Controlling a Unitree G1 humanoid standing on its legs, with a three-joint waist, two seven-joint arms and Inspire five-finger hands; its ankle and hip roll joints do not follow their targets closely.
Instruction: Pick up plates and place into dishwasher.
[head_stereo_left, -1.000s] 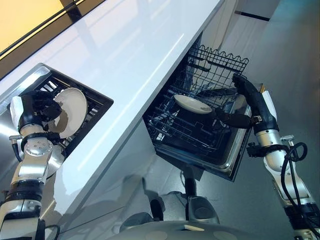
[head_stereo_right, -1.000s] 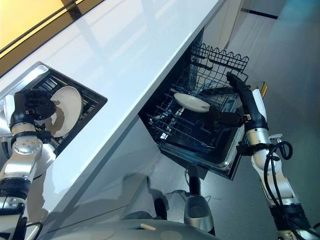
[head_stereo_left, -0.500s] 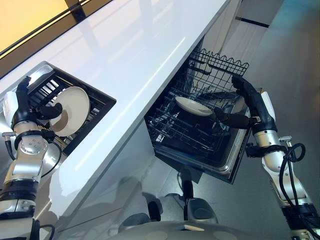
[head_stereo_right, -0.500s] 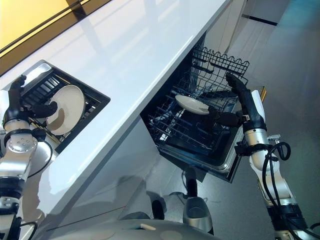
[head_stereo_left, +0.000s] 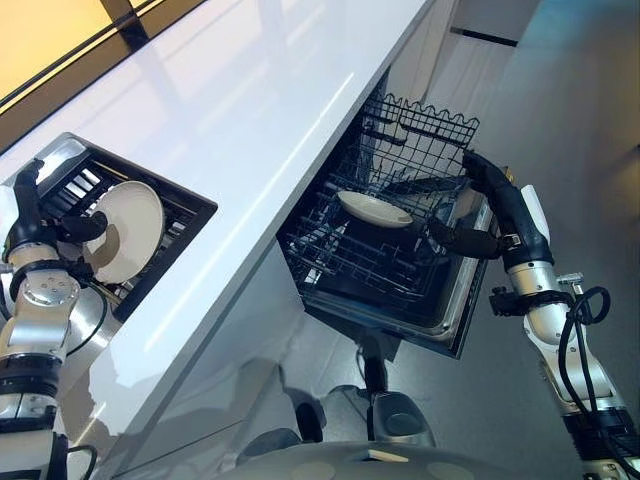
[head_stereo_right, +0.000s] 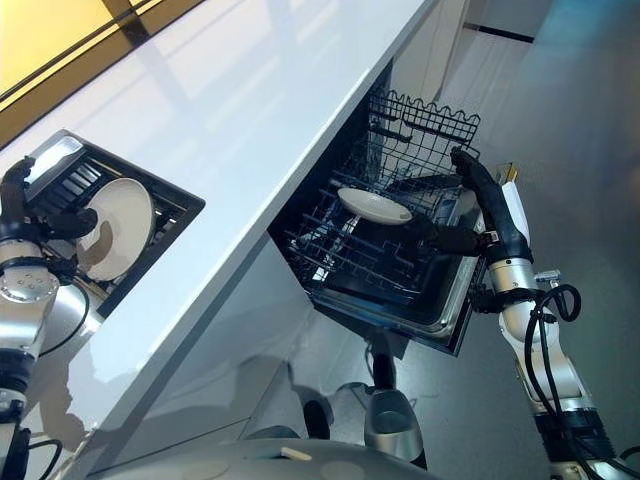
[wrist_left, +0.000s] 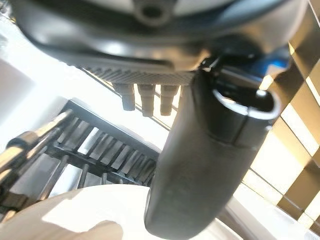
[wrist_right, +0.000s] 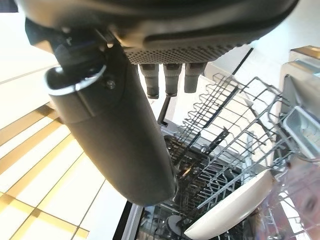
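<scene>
Left eye view: a long white counter (head_stereo_left: 250, 120) runs diagonally across the scene. Set into its near left end is a dark rack (head_stereo_left: 130, 215), and a cream plate (head_stereo_left: 122, 232) stands tilted in that rack. The robot's left hand (head_stereo_left: 30, 215) is at the rack's outer edge, beside the plate, fingers straight and pointing up, thumb reaching toward the plate's rim without clasping it (released, holding nothing). Below the counter's right side, a dishwasher (head_stereo_left: 440, 310) is open with its black wire basket (head_stereo_left: 385, 235) pulled out. A second cream plate (head_stereo_left: 374, 209) rests in the basket, standing steeply tilted among the wires. The right hand (head_stereo_left: 492, 215) is at the basket's far side from the counter, fingers extended over the rim and thumb pointing in toward the plate, apart from it; it is released too.

Right eye view: the same layout; the left hand (head_stereo_right: 22, 205) is beside the counter's rack, and the right hand (head_stereo_right: 485, 205) is at the dishwasher basket, apart from the plate in it.

Left wrist view: the thumb (wrist_left: 210, 165) stands out straight over the rim of the plate (wrist_left: 75, 215), with the rack's bars (wrist_left: 100, 150) behind.

Right wrist view: the thumb (wrist_right: 115, 135) extends free above the wire basket (wrist_right: 225, 135), where the plate (wrist_right: 235, 205) sits among the wires.
</scene>
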